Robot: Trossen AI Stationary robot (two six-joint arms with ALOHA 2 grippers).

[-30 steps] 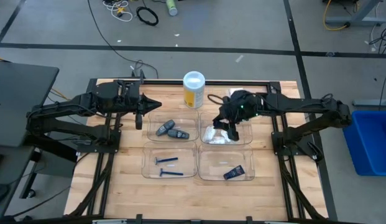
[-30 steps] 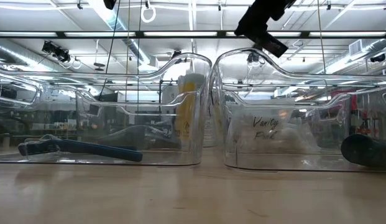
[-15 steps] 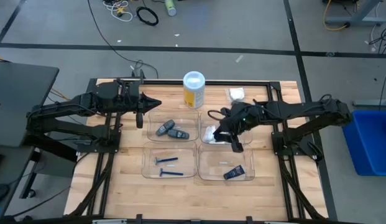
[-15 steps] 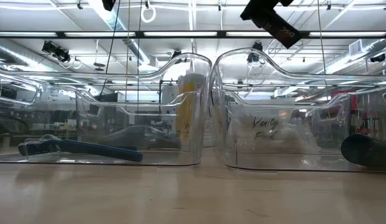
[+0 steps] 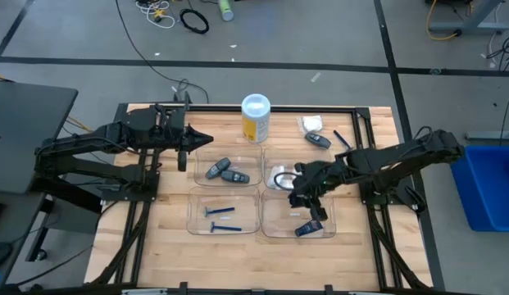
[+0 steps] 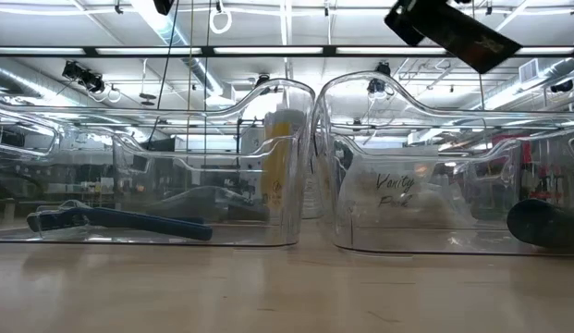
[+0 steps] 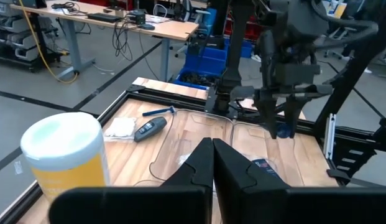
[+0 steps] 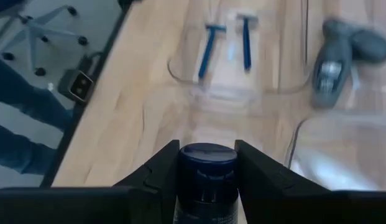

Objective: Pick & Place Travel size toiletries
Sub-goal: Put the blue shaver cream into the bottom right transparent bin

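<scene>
Right gripper (image 5: 311, 215) hangs over the near-right clear tray (image 5: 274, 226), its fingers (image 8: 259, 168) pinching a dark blue tube (image 8: 208, 180); only the tube's round end shows, the rest hidden between them. A second dark blue tube (image 5: 308, 227) lies in that tray. Left gripper (image 5: 183, 161) waits beside the far-left tray (image 5: 250, 164), fingers (image 7: 241, 174) pressed together. On the counter (image 5: 156, 246), grey sticks (image 5: 225, 170) and razors (image 5: 222, 220) sit in the left trays.

dark blue tube (image 8: 208, 167) | clamped in right claw (image 5: 313, 213) | above front-right tray (image 5: 270, 220)
</scene>
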